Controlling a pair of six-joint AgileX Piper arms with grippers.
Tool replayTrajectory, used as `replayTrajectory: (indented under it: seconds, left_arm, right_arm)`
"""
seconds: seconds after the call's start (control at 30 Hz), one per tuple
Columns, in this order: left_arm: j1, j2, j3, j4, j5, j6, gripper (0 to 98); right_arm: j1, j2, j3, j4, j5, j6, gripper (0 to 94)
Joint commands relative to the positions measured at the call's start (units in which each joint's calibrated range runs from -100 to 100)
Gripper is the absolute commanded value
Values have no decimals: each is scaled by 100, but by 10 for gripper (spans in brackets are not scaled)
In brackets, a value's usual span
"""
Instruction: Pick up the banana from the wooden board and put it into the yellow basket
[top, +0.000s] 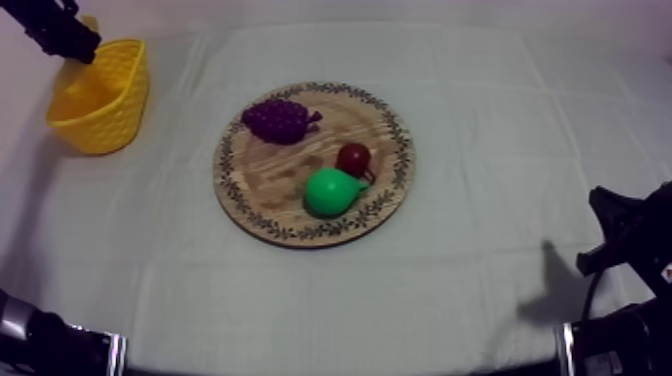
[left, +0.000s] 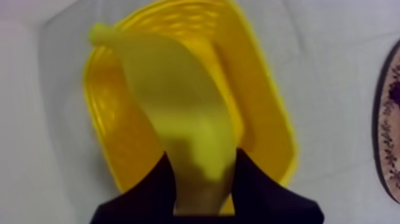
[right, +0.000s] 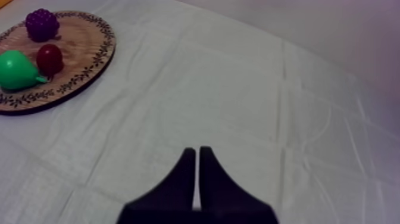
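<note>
My left gripper (left: 202, 173) is shut on the banana (left: 172, 101), which hangs lengthwise right above the opening of the yellow basket (left: 268, 119). From above, the left arm (top: 55, 30) reaches in at the upper left over the basket (top: 100, 100), with a bit of the banana (top: 90, 22) peeking out beside it. My right gripper (right: 197, 164) is shut on nothing, its fingers lying together as a narrow wedge above bare cloth. It rests low at the right side (top: 625, 235).
The round wooden board (top: 385, 125) in the middle of the table carries a bunch of purple grapes (top: 277, 120), a small red fruit (top: 353, 158) and a green pear (top: 330, 192). The right wrist view has the same board (right: 89, 65) beyond the gripper.
</note>
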Motion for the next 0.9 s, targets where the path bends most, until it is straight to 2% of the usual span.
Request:
replayTrajectory:
  seconds: [0.0, 0.27, 0.47, 0.57, 0.7, 0.87]
  left_arm:
    - [-126, 269, -196, 16, 1, -11, 313]
    - [-202, 746, -550, 53, -1, -8, 427]
    - [-171, 833, -439, 68, -111, 130, 559]
    - [-166, 785, -285, 73, -228, 203, 590]
    - [-165, 584, -22, 78, -422, 238, 567]
    - [-151, 70, 525, 89, -887, 273, 446]
  right_arm:
    - [2, -1, 4, 0, 1, 2, 4]
    - [2, -1, 4, 0, 1, 3, 4]
    - [2, -1, 4, 0, 1, 1, 4]
    - [2, -1, 4, 0, 1, 1, 4]
    - [2, -1, 4, 0, 1, 1, 4]
    - [2, -1, 4, 0, 1, 1, 4]
